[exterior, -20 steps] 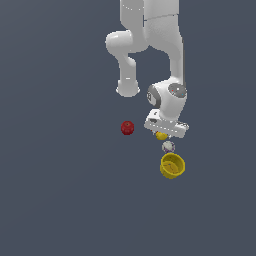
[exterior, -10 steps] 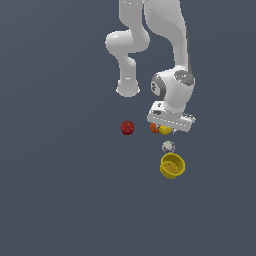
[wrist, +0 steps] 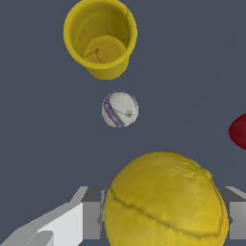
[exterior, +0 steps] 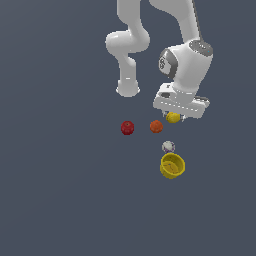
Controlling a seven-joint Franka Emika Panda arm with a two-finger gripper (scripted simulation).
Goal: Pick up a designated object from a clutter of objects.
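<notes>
Now the lemon (exterior: 173, 117) sits between the fingers of the gripper (exterior: 179, 116) and appears to be off the floor (exterior: 60, 190), where half a second ago the hand hung lower and closer over the cluster. In the exterior view the arm has risen and swung toward that view's right, and the yellow fruit has come up with it, tucked just under the white hand. The orange ball (exterior: 156, 126), which was crowded against the lemon before, now stands free just beside it, apparently lower.

The wrist view agrees: the lemon (wrist: 166, 202) fills the near part of the picture, with a grey finger pad (wrist: 92, 220) pressed at one flank and another at the opposite flank, so the jaws are closed on it. Beyond it lie the white-purple patterned ball (wrist: 120, 109) and the yellow cup (wrist: 101, 37), both clearly apart from the fruit, and the red apple (wrist: 239, 130) shows at the picture's edge.

The rest of the clutter has not shifted: apple (exterior: 127, 127), patterned ball (exterior: 168, 146) and cup (exterior: 172, 166) keep their places on the floor, the ball just beside the cup's rim.

I judge the grasp made and the lift under way, so the task is close to done. What remains is to carry the fruit higher without slip; a round, smooth skin held at two pads could roll if the hand tilts.
</notes>
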